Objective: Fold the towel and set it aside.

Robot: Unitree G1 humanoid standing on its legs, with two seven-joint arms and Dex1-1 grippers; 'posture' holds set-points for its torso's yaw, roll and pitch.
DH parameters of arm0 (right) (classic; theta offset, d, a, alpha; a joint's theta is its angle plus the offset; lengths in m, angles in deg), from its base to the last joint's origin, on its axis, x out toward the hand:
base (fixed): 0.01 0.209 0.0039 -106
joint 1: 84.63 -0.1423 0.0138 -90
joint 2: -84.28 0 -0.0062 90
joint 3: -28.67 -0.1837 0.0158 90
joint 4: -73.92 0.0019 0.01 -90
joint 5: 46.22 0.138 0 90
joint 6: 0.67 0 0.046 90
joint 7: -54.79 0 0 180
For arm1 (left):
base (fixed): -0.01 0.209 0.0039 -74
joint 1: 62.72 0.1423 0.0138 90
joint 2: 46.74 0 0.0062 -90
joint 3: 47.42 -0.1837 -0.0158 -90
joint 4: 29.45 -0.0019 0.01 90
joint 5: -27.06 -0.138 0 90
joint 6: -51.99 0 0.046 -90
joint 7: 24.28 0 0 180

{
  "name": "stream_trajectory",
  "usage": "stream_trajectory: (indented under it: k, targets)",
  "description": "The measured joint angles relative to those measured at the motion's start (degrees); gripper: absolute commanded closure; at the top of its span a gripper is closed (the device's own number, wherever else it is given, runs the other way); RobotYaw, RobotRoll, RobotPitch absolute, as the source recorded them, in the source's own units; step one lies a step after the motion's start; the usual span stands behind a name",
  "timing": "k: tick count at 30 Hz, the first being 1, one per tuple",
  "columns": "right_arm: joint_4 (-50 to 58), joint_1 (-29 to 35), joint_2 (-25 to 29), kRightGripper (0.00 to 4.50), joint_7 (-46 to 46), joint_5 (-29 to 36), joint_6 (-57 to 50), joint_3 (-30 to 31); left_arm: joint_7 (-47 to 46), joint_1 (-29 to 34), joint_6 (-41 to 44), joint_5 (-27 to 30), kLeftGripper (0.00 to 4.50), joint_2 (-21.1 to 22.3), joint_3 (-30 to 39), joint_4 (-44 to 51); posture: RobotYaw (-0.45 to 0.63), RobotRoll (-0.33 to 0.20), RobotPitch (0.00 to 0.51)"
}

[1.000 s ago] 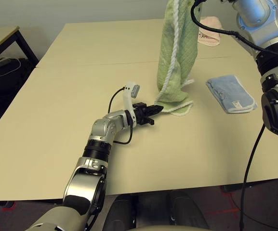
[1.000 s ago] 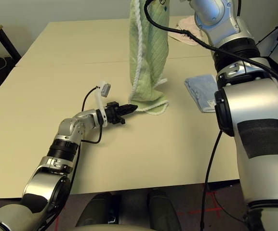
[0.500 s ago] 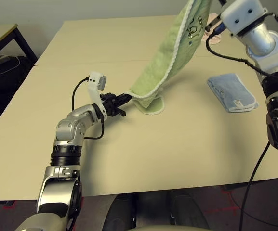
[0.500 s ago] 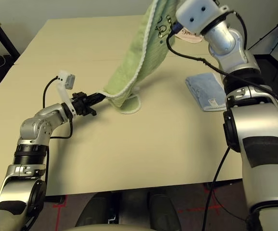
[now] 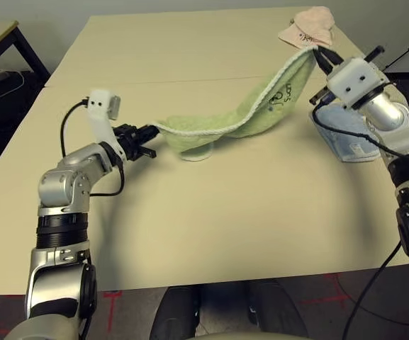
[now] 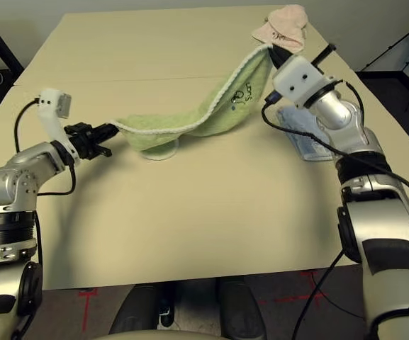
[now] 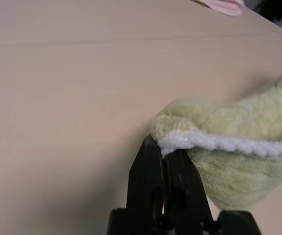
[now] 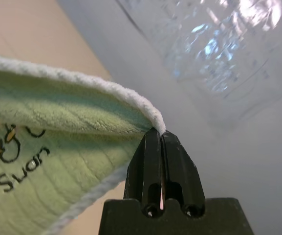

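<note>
Now, view by view:

Head views, left gripper (image 5: 152, 132): fingers pressed together on one corner of the towel (image 5: 247, 120), pinching its white corded edge; the arm reaches in from the left side of the table (image 5: 190, 212).
Head views, right gripper (image 5: 322, 57): fingers clamped tight on the opposite corner, held higher than the left one, so the cloth slopes down away from it toward the left gripper.
Head views, towel: light green, stretched between the two grippers as a sagging band; its low middle fold touches the tabletop just beside the left gripper.
Head views, blue towel (image 5: 349, 138): folded, lying under the right gripper's wrist.
Head views, pink cloth (image 5: 307, 27): crumpled just beyond the right gripper, at the far table edge.
Left wrist view, fingers (image 7: 148, 169): no gap between them; the corded edge (image 7: 219, 143) runs straight out from the tips.
Right wrist view, fingers (image 8: 175, 166): drawn together on the towel corner; dark handwritten mark (image 8: 13, 156) on the cloth beside them.
</note>
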Motion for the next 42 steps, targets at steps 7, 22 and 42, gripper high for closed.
stream_trajectory:
  k: [7, 22, 42]
  targets:
    - [8.96, 6.18, 0.15, 4.5, -11.38, 9.65, -12.39, -2.89, -5.09, -0.8, 0.01, -0.12, 4.49, 0.09, 1.33, 1.29, 0.08, 0.0, 0.204]
    - [8.35, -1.14, -2.75, 4.5, -13.84, 12.73, -27.21, -4.18, -12.65, -10.2, -9.35, -6.74, 4.49, 2.13, 0.11, -10.78, 0.09, 0.0, 0.251]
    - [-19.99, -23.56, -5.29, 4.5, 1.09, 0.04, -12.82, -1.9, -11.36, -42.54, -37.9, -20.73, 4.49, 8.08, -7.83, -59.38, 0.1, 0.0, 0.284]
